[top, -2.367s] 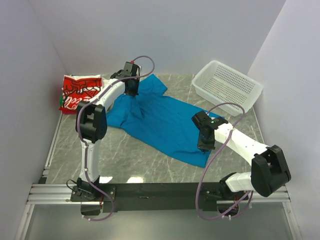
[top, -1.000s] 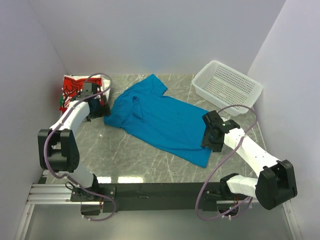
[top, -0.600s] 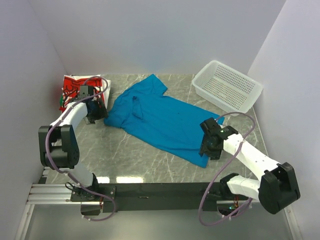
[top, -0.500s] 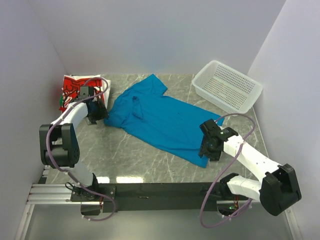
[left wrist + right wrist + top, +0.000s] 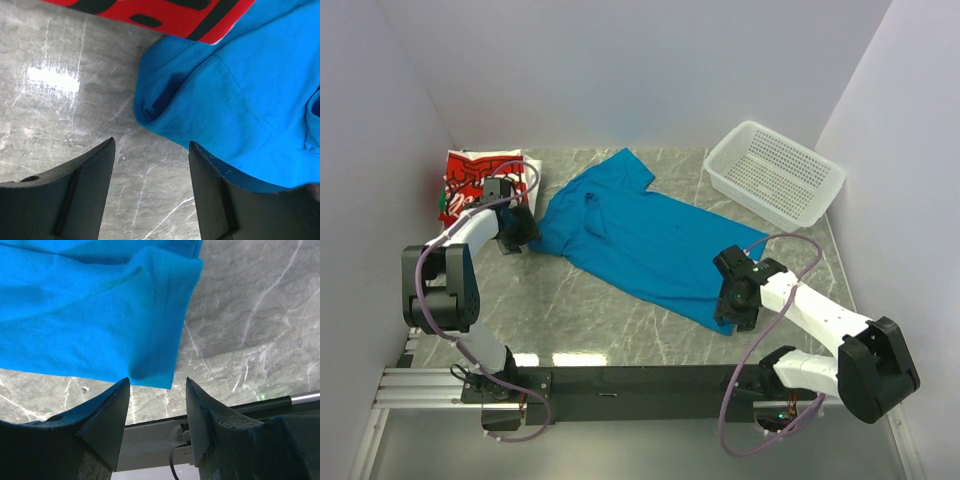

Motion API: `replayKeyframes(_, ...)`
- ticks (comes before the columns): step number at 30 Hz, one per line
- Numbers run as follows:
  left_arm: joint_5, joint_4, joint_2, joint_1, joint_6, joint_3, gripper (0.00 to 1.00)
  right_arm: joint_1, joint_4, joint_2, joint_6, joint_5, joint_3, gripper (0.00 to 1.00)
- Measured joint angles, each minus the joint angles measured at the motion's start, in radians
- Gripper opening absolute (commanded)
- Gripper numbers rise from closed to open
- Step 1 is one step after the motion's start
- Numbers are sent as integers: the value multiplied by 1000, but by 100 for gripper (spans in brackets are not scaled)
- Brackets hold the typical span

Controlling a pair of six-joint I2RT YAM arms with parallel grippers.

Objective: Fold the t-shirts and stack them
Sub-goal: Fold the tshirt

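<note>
The bright-blue t-shirt (image 5: 640,240) lies spread flat and slanted across the marble table (image 5: 590,320). The folded red-and-white t-shirt (image 5: 472,180) sits at the far left corner. My left gripper (image 5: 524,233) is low at the blue shirt's left sleeve (image 5: 220,105). Its jaws are open over bare marble (image 5: 151,145), and the sleeve edge lies just ahead of the tips, beside the red shirt (image 5: 165,15). My right gripper (image 5: 726,316) hovers open over the blue shirt's near hem corner (image 5: 150,370), which lies between its fingertips (image 5: 157,382).
A white perforated basket (image 5: 775,172) stands at the far right corner. White walls close in the left, back and right sides. The black rail (image 5: 640,380) with both arm bases runs along the near edge, and it shows below the right gripper (image 5: 160,430).
My left gripper's jaws have narrowed, and it has edged toward the blue sleeve. The right gripper has slid left and nearer, onto the hem corner. Neither shirt has moved.
</note>
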Motion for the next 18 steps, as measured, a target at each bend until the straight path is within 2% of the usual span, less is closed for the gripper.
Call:
replayKeyframes(4,-1,14,2,-9,-10,0,62,6,10,6,4,-2,0,56)
replayKeyframes(7,-6,25,27,-19,-15,0,55,7,19,9,5,-3,0,56)
replayKeyframes(15,-35,21,84,-35,-21,0,52,18,32,21,14,-4,-1,55)
replayKeyframes(18,-40,24,92,-35,-23,0,45,18,40,29,15,-4,-12,54)
